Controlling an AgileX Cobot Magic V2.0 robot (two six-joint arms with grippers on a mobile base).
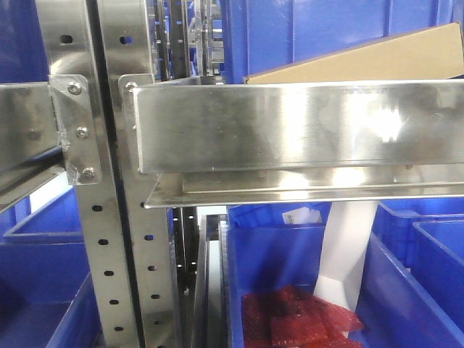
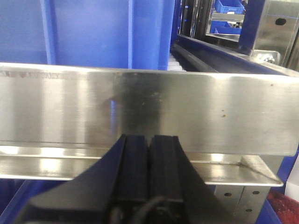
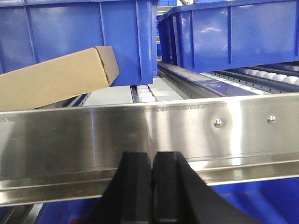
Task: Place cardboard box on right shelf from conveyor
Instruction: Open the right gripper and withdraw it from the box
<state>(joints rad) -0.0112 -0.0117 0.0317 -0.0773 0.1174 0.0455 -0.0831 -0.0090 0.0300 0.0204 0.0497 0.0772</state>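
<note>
The cardboard box (image 1: 377,61) lies tilted behind the tall front lip of the right shelf (image 1: 290,127). One end is raised above the lip; whether the lower end touches the shelf floor cannot be told.

Handling, as a judgement: the box appears light, stiff and hollow, with a dry matte surface that should grip well. Excess squeeze would dent the corrugated walls. The preferred hold is across the two narrow long sides near mid-length, clear of the open-looking end (image 3: 108,63).

Count, left to right from the shelf lip: one cardboard box, one right shelf, at least two blue bins (image 3: 224,37) behind the lip, one further blue bin (image 1: 290,290) beneath it holding red packets (image 1: 301,322).

The left gripper (image 2: 148,154) is empty with its pads pressed together, just before a steel lip. The right gripper (image 3: 152,170) stands likewise, pads together, holding nothing.
</note>
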